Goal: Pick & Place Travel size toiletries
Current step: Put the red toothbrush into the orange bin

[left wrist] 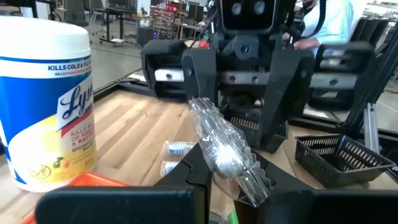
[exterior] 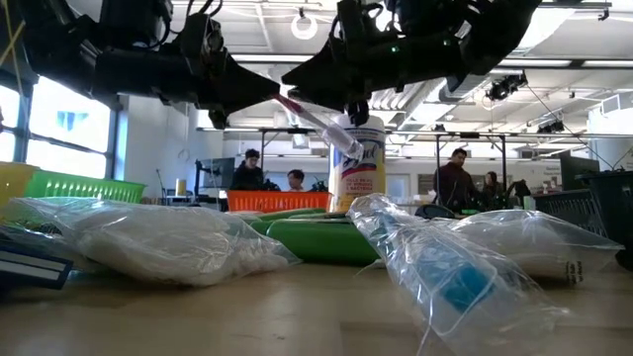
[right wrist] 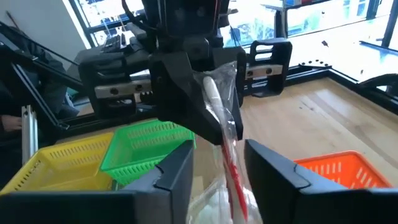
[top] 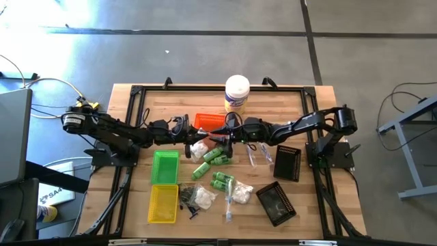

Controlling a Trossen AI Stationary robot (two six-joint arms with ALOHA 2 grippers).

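1. High view: the left gripper (top: 198, 137) and the right gripper (top: 225, 134) meet nose to nose above the middle of the wooden table (top: 123, 109), just in front of the orange tray (top: 208, 121). Between them is a thin wrapped stick (top: 213, 139), its long axis running from one gripper to the other. Green tubes (top: 212, 158) and clear bags with white fluff (top: 240, 193) lie on the wood below, near the green tray (top: 164, 167), the yellow tray (top: 163, 203) and two black trays (top: 287, 162).

2. Low view: the stick (exterior: 321, 124) hangs in the air, tilted, pink at the upper end and white at the lower end, in front of the white canister (exterior: 360, 168). Crinkled clear bags (exterior: 158, 237) fill the foreground. People (exterior: 455, 183) stand far behind.

3. Left wrist view: the left fingers (left wrist: 186, 168) are pressed together on the near end of the stick's shiny, wrinkled clear wrap (left wrist: 225, 149); the stick points away, to the right gripper (left wrist: 249, 118) opposite.

4. Right wrist view: the right fingers (right wrist: 177, 168) stand apart on both sides of the stick (right wrist: 231, 168) and do not pinch it; its red-pink end lies between them, its white part rises to the left gripper (right wrist: 205, 118)
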